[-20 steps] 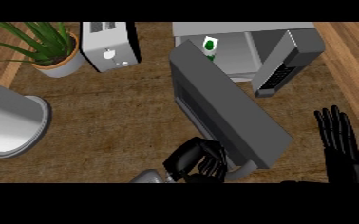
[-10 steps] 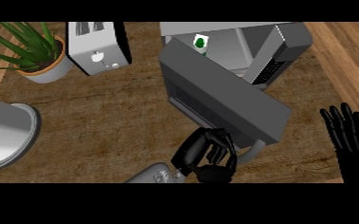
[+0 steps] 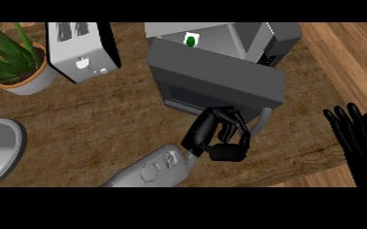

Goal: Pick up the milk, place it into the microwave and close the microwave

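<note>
Nearby, toaster [image 3: 82, 51] and potted plant [image 3: 22, 65]

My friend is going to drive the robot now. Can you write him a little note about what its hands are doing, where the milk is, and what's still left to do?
Left hand: fingers curled, up against the lower edge of the microwave door, holding nothing I can see.
Right hand: open, fingers up, resting at the right edge of the view.
Milk: already standing inside the microwave, on the left side.
Done: milk picked up and placed inside.
Left: the door is only partly shut, so push it the rest of the way closed.
</note>
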Controlling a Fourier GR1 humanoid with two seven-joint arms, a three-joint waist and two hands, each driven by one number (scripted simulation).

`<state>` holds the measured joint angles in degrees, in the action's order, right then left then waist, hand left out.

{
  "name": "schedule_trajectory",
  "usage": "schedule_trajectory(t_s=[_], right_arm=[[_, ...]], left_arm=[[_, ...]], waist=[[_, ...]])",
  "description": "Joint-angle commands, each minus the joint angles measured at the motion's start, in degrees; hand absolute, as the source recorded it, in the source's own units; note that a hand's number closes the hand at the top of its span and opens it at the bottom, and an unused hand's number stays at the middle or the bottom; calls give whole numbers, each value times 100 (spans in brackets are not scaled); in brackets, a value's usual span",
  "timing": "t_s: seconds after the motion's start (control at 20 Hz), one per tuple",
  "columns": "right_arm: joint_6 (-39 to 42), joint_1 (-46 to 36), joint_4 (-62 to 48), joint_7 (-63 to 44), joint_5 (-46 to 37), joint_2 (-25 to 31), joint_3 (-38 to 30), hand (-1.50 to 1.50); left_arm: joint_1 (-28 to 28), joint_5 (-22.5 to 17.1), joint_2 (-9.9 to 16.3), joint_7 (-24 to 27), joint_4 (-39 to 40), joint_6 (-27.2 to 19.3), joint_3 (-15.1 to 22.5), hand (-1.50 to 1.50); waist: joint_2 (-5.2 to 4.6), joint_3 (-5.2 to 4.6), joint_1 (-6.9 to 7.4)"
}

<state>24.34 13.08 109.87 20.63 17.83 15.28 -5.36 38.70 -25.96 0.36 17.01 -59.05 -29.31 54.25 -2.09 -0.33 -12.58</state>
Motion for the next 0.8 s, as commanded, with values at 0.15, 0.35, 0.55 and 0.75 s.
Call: schedule_trajectory(t_s=[0.15, 0.35, 0.55, 0.75], right_arm=[[110, -105, 342, -298, 461, 111, -18, -150], [223, -13, 407, -380, 581, 157, 60, -150], [210, -118, 519, -492, 763, 250, -40, -150], [276, -148, 585, -549, 922, 313, -56, -150]], left_arm=[[688, -726, -35, -39, 402, -356, -369, 150], [815, -1251, -36, 334, 393, -351, -847, 150], [981, -1563, -36, 562, 668, -362, -1021, 150], [1244, -1747, -36, 791, 976, -249, -1164, 150]], waist=[[-79, -5, -303], [-166, -23, -453], [-200, -15, -506], [-245, -3, -606]])
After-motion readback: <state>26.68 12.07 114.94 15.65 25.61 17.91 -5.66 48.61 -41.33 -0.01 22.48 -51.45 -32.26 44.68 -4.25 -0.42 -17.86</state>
